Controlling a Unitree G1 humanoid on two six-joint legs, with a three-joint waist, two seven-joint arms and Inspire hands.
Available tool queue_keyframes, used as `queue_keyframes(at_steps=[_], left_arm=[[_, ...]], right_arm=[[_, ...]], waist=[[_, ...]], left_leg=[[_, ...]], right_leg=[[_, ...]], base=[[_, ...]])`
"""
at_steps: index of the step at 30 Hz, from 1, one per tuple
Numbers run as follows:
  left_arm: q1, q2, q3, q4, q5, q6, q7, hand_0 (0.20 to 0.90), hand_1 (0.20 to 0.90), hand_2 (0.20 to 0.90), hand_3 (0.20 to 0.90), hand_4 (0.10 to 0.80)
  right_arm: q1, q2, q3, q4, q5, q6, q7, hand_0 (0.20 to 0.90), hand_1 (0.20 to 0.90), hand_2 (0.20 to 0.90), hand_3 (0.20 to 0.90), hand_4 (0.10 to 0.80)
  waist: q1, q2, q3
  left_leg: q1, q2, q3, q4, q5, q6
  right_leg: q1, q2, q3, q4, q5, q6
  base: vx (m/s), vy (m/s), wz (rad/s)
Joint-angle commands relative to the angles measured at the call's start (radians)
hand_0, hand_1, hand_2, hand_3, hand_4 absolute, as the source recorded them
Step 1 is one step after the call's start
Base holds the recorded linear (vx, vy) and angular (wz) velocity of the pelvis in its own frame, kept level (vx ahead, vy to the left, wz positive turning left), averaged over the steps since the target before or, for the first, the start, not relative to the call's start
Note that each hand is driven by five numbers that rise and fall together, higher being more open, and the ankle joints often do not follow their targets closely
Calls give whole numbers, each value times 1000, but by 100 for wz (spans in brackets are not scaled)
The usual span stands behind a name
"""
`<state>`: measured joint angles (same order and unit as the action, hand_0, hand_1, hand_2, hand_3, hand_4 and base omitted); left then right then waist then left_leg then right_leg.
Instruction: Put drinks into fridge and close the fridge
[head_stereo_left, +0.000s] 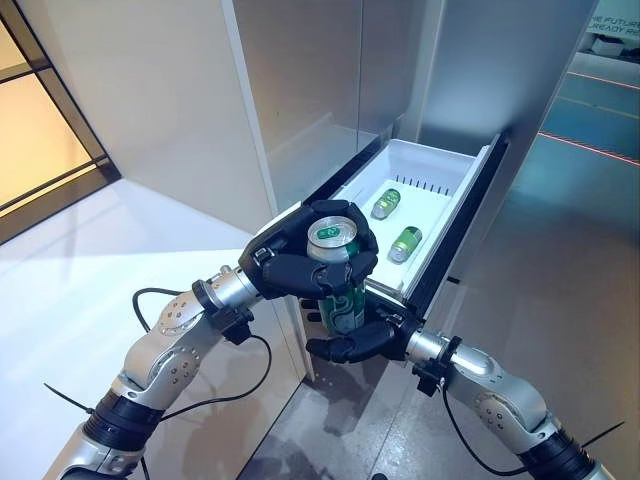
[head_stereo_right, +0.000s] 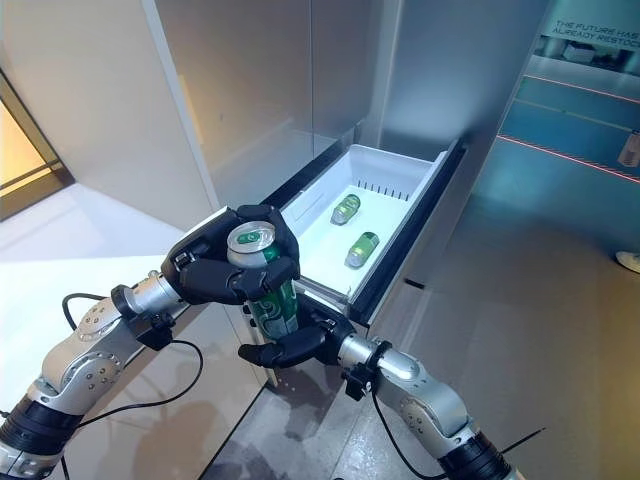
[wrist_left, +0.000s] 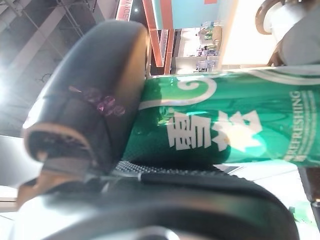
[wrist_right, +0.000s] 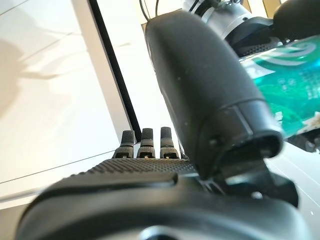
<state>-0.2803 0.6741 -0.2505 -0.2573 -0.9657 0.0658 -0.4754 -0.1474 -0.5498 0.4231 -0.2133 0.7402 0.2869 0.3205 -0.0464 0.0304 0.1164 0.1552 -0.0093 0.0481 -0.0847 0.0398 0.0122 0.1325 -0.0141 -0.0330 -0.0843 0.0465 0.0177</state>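
The left hand (head_stereo_left: 300, 262) is wrapped round the top of an upright green can (head_stereo_left: 342, 300); below it, the right hand (head_stereo_left: 352, 340) lies flat and relaxed under the can's base. This looks like the loading step: the can must next clear the drawer's (head_stereo_left: 452, 185) near rim just past the hands. Beyond, two cans (head_stereo_left: 386, 203) (head_stereo_left: 405, 243) lie inside, with bare floor around them.

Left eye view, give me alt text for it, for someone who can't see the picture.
The robot's left hand grips a green can round its top, upright, at the near end of an open white fridge drawer. The right hand sits under and beside the can's base, fingers extended. Two more green cans lie on their sides in the drawer.
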Motion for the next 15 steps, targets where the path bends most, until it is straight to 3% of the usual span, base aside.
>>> queue_keyframes(at_steps=[1, 5, 15], left_arm=[[-201, -66, -33, -49, -65, -66, -4, 300, 300, 300, 200, 100], [-207, -73, -58, -53, -28, -73, 9, 300, 300, 300, 200, 100], [-195, -83, -69, -32, -7, -38, 19, 300, 300, 300, 200, 100]], right_arm=[[-213, 105, 13, -180, 140, -62, 34, 900, 900, 900, 900, 800], [-224, 119, 43, -177, 192, -44, 40, 900, 900, 900, 900, 800], [-266, 128, 29, -199, 178, -141, -20, 900, 900, 900, 900, 800]], waist=[[12, -33, -55], [16, -34, -55], [20, -34, -57]], left_leg=[[26, -50, -10, 3, -62, 31], [26, -51, -12, 2, -60, 31], [25, -52, -10, 5, -61, 32]], right_leg=[[6, 16, 5, 59, -50, 26], [9, 16, 2, 56, -49, 26], [8, 15, 0, 52, -44, 27]], base=[[34, 2, 0], [9, 0, 0], [0, 0, 0]])
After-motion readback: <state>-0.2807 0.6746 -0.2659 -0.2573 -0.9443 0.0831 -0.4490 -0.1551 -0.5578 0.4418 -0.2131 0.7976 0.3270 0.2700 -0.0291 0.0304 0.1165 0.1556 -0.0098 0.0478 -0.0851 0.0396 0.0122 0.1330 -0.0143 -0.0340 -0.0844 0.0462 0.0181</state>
